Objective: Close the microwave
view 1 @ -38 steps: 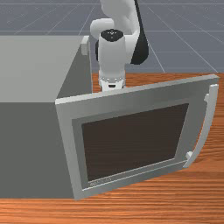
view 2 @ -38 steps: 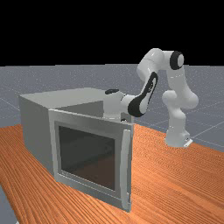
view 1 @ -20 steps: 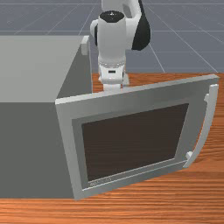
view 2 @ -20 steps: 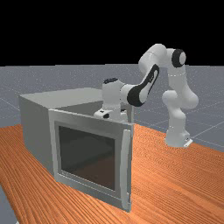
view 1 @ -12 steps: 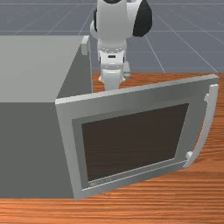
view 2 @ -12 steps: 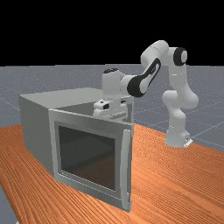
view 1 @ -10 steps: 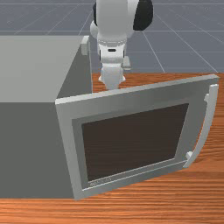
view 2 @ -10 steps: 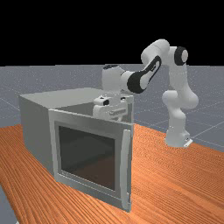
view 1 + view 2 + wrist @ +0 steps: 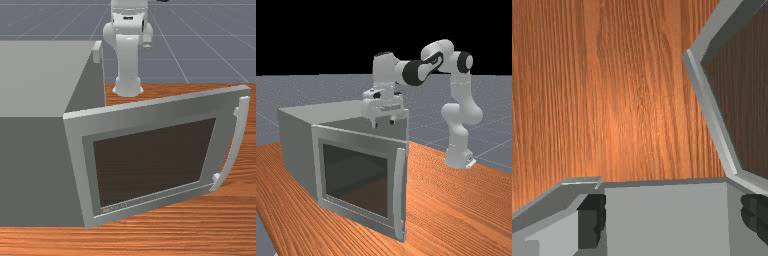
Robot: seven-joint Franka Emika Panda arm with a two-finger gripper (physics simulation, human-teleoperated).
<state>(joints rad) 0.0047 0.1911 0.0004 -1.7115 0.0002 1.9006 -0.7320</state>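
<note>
My gripper (image 9: 383, 123) stands open in the far view, its two fingertips apart just above the line of the door's top edge, on the arm's side of the door. The grey microwave (image 9: 298, 145) has its door (image 9: 356, 137) swung wide open, with the dark window and the long handle (image 9: 399, 192) facing that camera. In the front view my hand (image 9: 128, 22) is beyond the door (image 9: 150, 107). The wrist view shows the gripper (image 9: 674, 217) with widely parted fingers, grey microwave surface (image 9: 667, 215) beneath and between them, and the door's dark window (image 9: 742, 105) off to one side.
The microwave body (image 9: 35, 75) fills the front view's left. Bare wood table (image 9: 210, 220) lies around the door's foot, and more table (image 9: 456, 200) stretches toward the far view's right. The arm's base (image 9: 458, 152) stands there on the table.
My hand has risen steadily from behind the door, and the fingertips have come into sight above its top edge in the far view. Door and microwave have stayed where they were.
</note>
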